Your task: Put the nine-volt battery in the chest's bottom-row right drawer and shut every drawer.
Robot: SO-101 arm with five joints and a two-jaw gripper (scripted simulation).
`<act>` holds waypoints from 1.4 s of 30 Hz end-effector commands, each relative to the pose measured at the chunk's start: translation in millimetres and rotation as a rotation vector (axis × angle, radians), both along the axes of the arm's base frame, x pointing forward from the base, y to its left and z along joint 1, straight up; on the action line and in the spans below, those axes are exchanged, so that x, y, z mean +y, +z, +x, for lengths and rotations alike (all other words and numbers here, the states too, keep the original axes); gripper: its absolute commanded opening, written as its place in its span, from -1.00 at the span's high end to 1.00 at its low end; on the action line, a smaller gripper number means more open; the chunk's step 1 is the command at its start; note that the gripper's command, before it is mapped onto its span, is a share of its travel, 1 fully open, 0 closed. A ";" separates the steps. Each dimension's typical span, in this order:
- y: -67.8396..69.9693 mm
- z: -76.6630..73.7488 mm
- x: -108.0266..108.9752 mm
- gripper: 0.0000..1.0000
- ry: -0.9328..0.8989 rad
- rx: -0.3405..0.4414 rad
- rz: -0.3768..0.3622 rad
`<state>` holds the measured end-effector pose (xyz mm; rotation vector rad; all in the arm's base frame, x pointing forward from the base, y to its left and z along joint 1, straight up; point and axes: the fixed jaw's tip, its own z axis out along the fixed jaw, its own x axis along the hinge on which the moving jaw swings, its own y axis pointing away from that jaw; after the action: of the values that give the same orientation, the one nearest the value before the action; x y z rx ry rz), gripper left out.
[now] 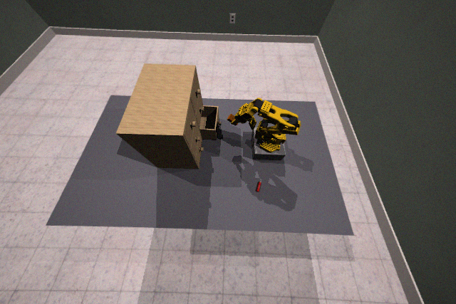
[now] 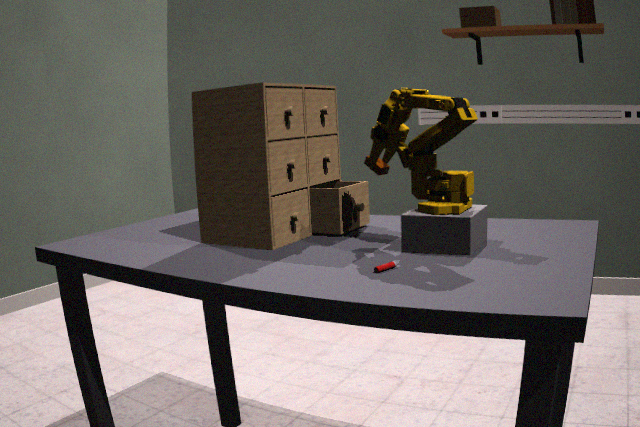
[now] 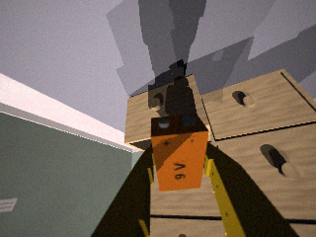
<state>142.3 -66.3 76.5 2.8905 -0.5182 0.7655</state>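
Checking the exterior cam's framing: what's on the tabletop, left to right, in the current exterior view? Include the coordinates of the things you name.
Chest of drawers (image 1: pixel 158 98) (image 2: pixel 232 164) → pulled-out bottom-right drawer (image 1: pixel 209 134) (image 2: pixel 326 210) (image 3: pixel 140 116) → red cylinder with a pale tip (image 1: pixel 258 186) (image 2: pixel 384 267) → grey block under the arm (image 1: pixel 268 156) (image 2: pixel 435 232).

Yellow segmented robot arm (image 1: pixel 278 114) (image 2: pixel 436 140), black joint motors, slotted links, small dark holes, flat yellow foot, yellow-edged dark fingers

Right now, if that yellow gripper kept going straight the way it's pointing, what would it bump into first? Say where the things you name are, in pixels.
Probably the front of the open bottom-right drawer (image 1: pixel 218 114) (image 2: pixel 363 192) (image 3: pixel 137 115), met first by the battery (image 1: pixel 231 117) (image 2: pixel 381 164) (image 3: pixel 179 160) in the gripper (image 1: pixel 231 118) (image 2: pixel 377 165) (image 3: pixel 179 155). The exact depth is hard to judge.
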 end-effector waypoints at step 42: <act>-1.4 46.0 -14.4 1.00 0.013 0.001 0.005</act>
<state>183.8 -81.4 71.3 2.9070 -0.5092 0.7342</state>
